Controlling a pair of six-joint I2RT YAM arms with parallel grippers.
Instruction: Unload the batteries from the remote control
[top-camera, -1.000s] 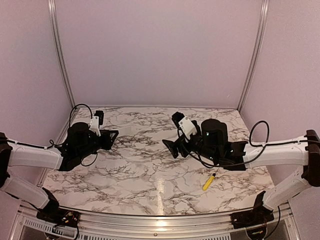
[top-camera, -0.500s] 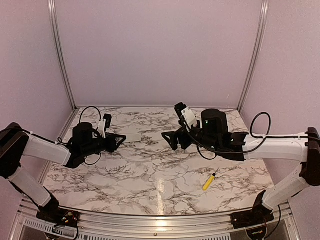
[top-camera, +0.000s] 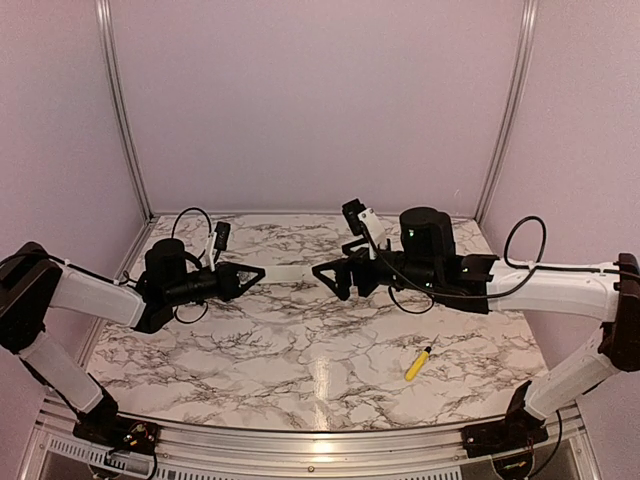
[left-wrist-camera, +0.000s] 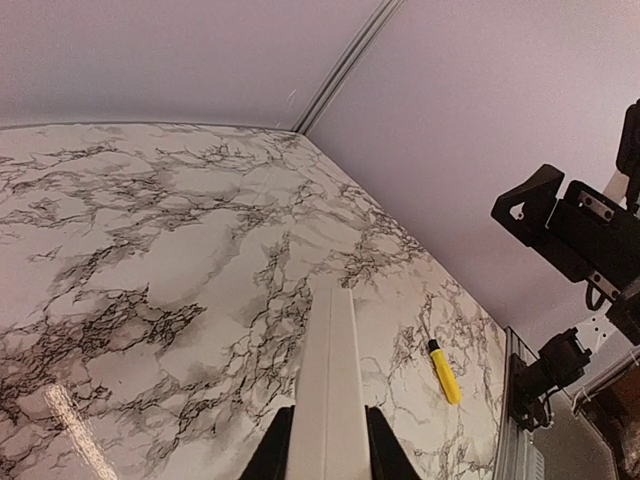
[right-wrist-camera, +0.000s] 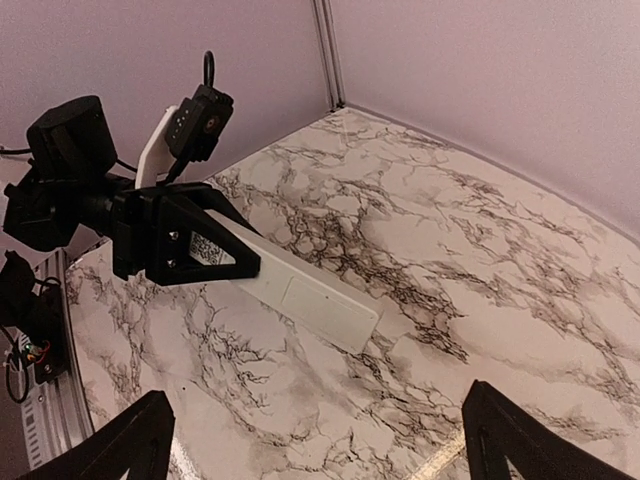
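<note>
The remote control (top-camera: 286, 272) is a long white bar held above the marble table, pointing right. My left gripper (top-camera: 250, 276) is shut on its labelled end. The left wrist view shows the remote control (left-wrist-camera: 328, 380) running forward between my left gripper's (left-wrist-camera: 328, 455) dark fingers. In the right wrist view the remote control (right-wrist-camera: 300, 290) shows its back, with a dark square label (right-wrist-camera: 204, 250) by the left gripper (right-wrist-camera: 185, 240) and a closed cover panel. My right gripper (top-camera: 330, 278) stands open just off the bar's free end, its fingertips (right-wrist-camera: 150, 425) spread wide. The batteries are hidden.
A yellow-handled screwdriver (top-camera: 418, 362) lies on the table (top-camera: 300, 350) at the front right, also seen as the screwdriver (left-wrist-camera: 444, 371) in the left wrist view. Pink walls close the back and sides.
My left gripper has swung right toward the table's middle with the remote in it. The right gripper has moved left to meet the remote's free end. The screwdriver has not moved.
</note>
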